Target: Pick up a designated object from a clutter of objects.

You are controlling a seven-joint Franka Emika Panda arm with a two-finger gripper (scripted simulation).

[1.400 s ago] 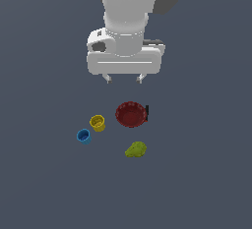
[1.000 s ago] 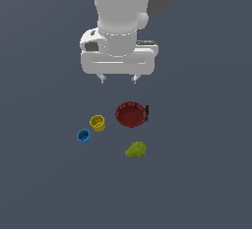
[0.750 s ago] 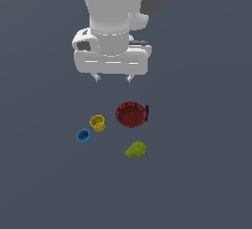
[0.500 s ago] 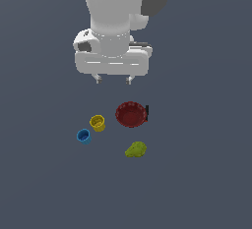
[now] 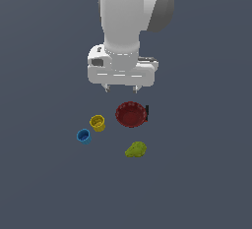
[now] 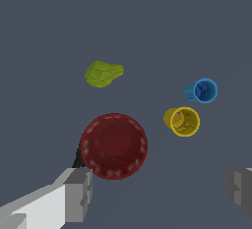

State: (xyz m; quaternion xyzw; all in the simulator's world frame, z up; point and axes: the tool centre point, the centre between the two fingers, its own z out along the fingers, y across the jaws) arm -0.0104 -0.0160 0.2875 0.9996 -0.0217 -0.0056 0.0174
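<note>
The designated object, a dark red round bowl (image 5: 131, 114) with a ribbed inside and a small black object beside it, lies on the dark floor among the clutter of objects. My gripper (image 5: 121, 89) hangs above it, slightly to the exterior view's left, open and holding nothing. In the wrist view the bowl (image 6: 113, 146) lies close to one finger (image 6: 74, 196). The other finger (image 6: 241, 186) stands far apart from it, and the gripper (image 6: 157, 191) has nothing between them.
A small yellow cup (image 5: 97, 123) (image 6: 182, 121) and a small blue cup (image 5: 83, 136) (image 6: 203, 91) stand to the exterior view's left of the bowl. A yellow-green pear-shaped lump (image 5: 136, 150) (image 6: 102, 73) lies just in front of it.
The gripper first drifted up and to the exterior view's left, then came back right and lower, closer above the bowl. The objects have not moved.
</note>
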